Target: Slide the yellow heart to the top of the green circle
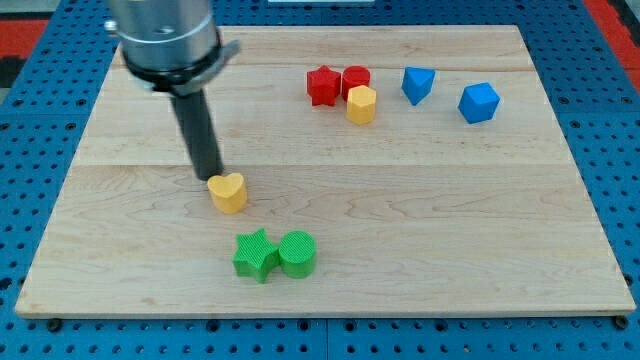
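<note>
The yellow heart [228, 192] lies on the wooden board [420, 200], left of centre. The green circle [298, 253] sits below and to the right of it, touching a green star [256, 254] on its left. My tip [211, 178] rests at the heart's upper left edge, touching it or nearly so. The heart is about a block's width above the green star and up-left of the circle.
A red star [322, 85], a red cylinder [355, 79] and a yellow hexagonal block [361, 104] cluster near the view's top centre. Two blue blocks [418, 85] [479, 102] lie at the top right. The arm's body [165, 40] looms over the top left.
</note>
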Controlling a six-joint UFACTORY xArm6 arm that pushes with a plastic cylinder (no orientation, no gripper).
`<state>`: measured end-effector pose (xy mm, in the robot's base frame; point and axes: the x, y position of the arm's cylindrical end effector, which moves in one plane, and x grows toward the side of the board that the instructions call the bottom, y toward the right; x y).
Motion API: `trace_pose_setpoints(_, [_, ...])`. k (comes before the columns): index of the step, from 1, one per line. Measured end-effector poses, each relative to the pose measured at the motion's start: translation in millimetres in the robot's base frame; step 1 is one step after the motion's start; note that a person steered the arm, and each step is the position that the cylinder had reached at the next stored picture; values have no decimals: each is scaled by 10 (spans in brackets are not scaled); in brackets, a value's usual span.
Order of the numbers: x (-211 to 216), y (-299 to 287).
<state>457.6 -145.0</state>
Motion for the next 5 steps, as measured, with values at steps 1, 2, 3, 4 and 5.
trace_pose_setpoints(1, [151,-92])
trace_pose_setpoints(2, [164,259])
trace_pose_setpoints(3, [163,696])
trace_pose_setpoints(4, [276,1062])
trace_pose_setpoints(5, [394,1314])
